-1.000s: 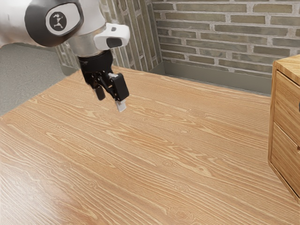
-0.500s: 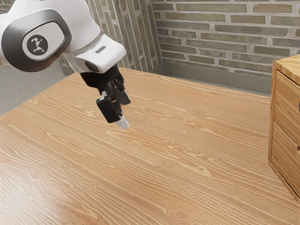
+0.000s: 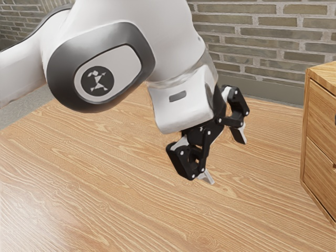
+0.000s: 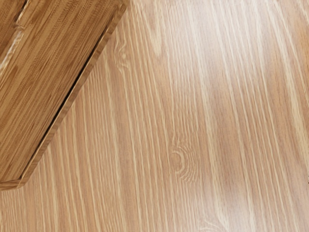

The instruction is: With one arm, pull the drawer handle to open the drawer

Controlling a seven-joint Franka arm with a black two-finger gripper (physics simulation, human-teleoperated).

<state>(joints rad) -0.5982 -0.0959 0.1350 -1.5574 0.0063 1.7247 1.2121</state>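
Observation:
A wooden drawer cabinet (image 3: 320, 142) stands at the exterior view's right edge, showing two drawer fronts one above the other, both flush with its face. Their handles are cut off by the frame edge. My gripper (image 3: 224, 156) hangs over the middle of the table, well short of the cabinet, tilted sideways. Its black fingers (image 3: 189, 157) are spread wide, open, with nothing between them. In the wrist view the cabinet (image 4: 43, 82) appears as a slanted wooden face ahead of my hand, across a stretch of bare tabletop.
The wood-grain table (image 3: 105, 199) stretches under and around the arm. A brick wall (image 3: 262, 37) runs along the back. My bulky white arm (image 3: 121, 58) covers the upper left of the exterior view.
My arm has swung toward the exterior view's right, from the table's far left to its middle. The hand has turned onto its side, and the fingers have spread apart.

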